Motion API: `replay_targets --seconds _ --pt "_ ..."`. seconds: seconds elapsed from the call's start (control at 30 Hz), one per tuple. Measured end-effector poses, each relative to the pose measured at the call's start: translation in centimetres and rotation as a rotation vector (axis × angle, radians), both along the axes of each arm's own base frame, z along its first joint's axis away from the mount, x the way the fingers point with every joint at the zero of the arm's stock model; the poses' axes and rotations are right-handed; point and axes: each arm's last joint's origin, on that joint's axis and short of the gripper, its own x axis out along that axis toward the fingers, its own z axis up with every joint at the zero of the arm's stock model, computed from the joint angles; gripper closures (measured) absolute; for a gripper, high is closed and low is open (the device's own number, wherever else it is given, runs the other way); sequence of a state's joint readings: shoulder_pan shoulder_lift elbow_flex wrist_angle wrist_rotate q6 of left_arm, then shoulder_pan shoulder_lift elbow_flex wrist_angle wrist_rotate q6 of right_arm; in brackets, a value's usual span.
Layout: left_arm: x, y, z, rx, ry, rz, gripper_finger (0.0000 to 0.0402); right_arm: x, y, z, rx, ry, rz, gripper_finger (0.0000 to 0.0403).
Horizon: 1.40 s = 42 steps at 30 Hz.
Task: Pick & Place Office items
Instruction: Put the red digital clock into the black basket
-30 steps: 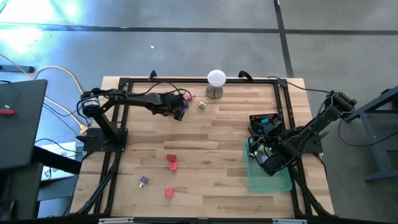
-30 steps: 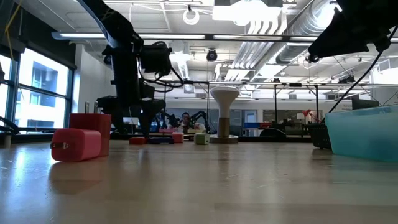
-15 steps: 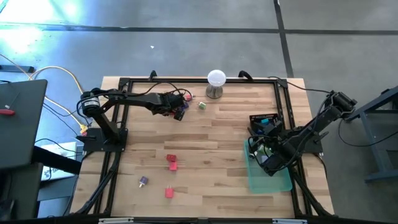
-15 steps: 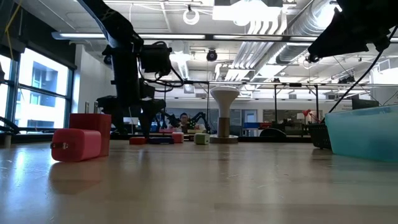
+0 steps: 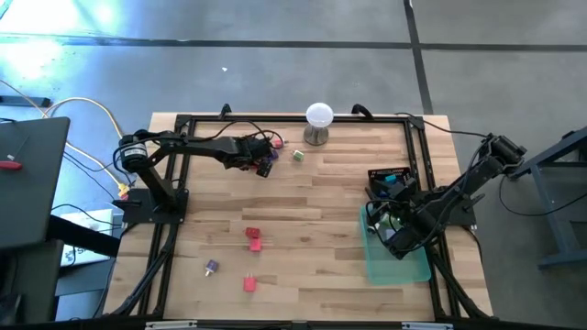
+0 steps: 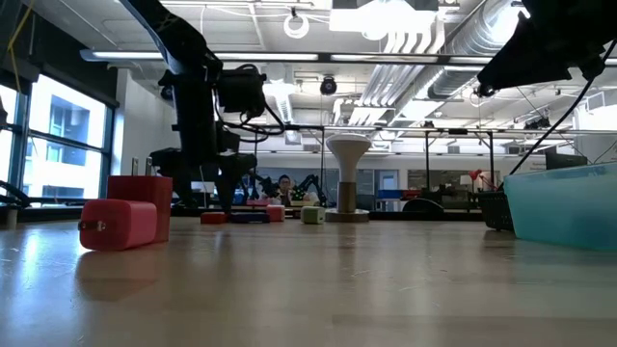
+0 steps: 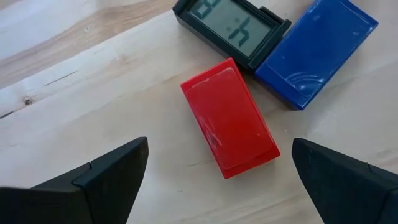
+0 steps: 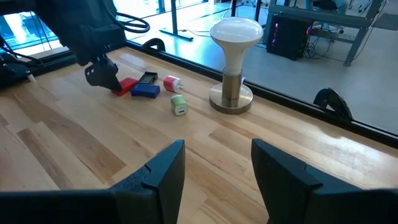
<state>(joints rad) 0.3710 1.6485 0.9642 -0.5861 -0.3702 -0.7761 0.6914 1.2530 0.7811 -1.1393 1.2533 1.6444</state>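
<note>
Table (image 5: 303,192), light wood. Green tray (image 5: 396,261) at right edge, right gripper (image 5: 390,236) above it, fingers partly apart, nothing between them. Left gripper (image 7: 217,171) at far-left area, spread wide, empty, hovering over red block (image 7: 229,118). Block touches a black LCD clock (image 7: 231,28) and sits just beside a blue block (image 7: 314,50). Pale green piece (image 5: 298,155) near the lamp stand (image 5: 317,123). Near edge: three red pieces (image 5: 253,239), (image 5: 249,283) and a small purple one (image 5: 211,267).

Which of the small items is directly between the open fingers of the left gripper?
The red block, lying flat between the left gripper's open fingers; the blue block and black clock lie beyond it.
</note>
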Motion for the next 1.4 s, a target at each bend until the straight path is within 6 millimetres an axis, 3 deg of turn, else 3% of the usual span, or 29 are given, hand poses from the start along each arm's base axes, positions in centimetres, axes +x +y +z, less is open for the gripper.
replay_targets --seconds 0.27,0.63,1.4 --pt "0.3 0.1 -0.1 0.009 -0.022 0.002 0.0017 0.0 0.0 0.0 0.001 0.001 0.000 0.0231" --pt "1.0 0.4 -2.3 -0.007 0.022 0.004 0.0017 0.0 0.0 0.0 0.003 0.003 0.000 0.0231" --pt "1.0 0.7 -2.5 0.020 0.012 0.064 0.0017 0.0 0.0 0.0 0.004 0.001 0.000 0.0231"
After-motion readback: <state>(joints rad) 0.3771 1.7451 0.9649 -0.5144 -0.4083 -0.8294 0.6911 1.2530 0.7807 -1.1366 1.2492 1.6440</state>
